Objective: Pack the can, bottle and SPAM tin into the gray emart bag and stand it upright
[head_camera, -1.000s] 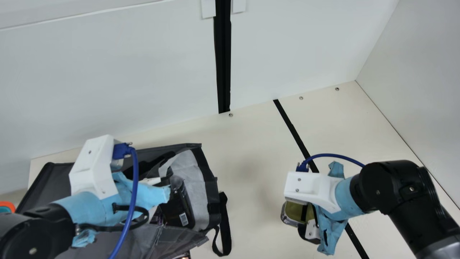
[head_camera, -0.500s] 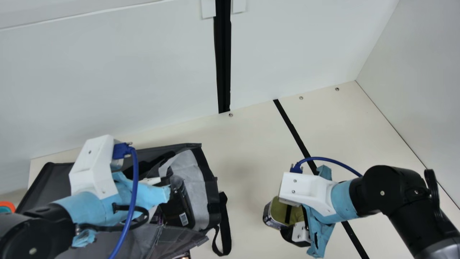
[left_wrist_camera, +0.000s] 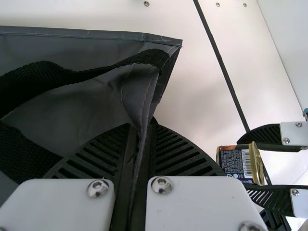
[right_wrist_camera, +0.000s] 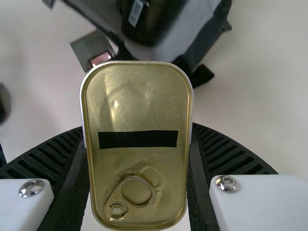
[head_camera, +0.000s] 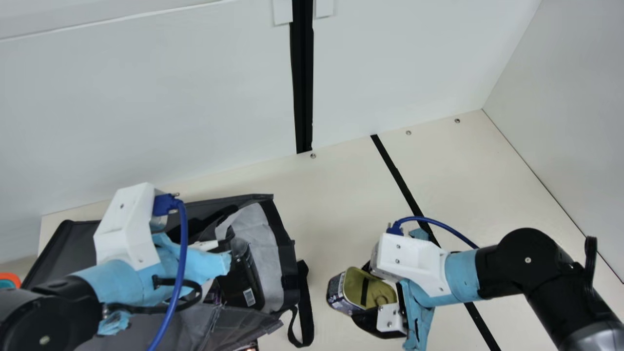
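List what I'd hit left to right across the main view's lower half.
Orange-rimmed item, left arm's white mount, dark container, black strap, SPAM tin, right arm's black joint.

Layout in the main view: the bag (head_camera: 63, 248) lies on the worktop (head_camera: 341, 209), at the left, with its edge between the left gripper's (head_camera: 219, 243) fingers. A container (head_camera: 246, 280) lies inside, toward the bag's right side; a strap (head_camera: 304, 307) lies just beyond that side. Farther right, apart from the bag, the SPAM tin (head_camera: 360, 291) sits between the right gripper's (head_camera: 363, 292) fingers. Behind the worktop stands a wall (head_camera: 146, 107).
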You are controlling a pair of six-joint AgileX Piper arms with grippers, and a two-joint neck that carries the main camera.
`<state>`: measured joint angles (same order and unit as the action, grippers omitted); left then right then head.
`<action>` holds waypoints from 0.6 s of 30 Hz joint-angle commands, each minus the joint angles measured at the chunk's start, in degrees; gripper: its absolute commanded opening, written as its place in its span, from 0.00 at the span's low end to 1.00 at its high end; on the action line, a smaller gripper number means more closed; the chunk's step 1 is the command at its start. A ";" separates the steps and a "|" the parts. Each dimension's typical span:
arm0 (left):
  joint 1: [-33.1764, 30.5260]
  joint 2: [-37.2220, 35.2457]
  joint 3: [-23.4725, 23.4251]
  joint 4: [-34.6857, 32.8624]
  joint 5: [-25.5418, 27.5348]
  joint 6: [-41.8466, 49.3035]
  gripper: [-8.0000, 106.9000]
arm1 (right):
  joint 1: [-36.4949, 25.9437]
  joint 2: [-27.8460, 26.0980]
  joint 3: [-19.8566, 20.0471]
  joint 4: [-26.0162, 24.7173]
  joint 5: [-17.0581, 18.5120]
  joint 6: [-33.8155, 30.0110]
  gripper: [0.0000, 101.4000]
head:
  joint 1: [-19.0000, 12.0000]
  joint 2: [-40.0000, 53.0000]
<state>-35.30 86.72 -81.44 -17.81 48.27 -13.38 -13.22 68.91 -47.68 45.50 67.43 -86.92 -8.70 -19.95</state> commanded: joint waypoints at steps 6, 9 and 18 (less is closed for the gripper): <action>0.00 0.00 0.00 0.00 0.00 0.00 0.00 | 1.08 2.15 0.33 6.55 -0.71 -2.59 0.00 | -1.30 -0.05; 0.00 0.00 0.00 0.00 0.00 0.00 0.00 | 2.26 3.29 0.28 8.24 -1.62 -3.12 0.00 | -1.30 -0.05; 0.00 0.00 0.00 0.00 0.00 0.00 0.00 | 6.90 7.83 -1.28 11.86 -4.84 -4.17 0.00 | -1.30 -0.05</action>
<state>-35.30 86.72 -81.44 -17.81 48.27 -13.38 -6.93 76.11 -48.68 57.16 62.88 -90.97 -8.70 -19.86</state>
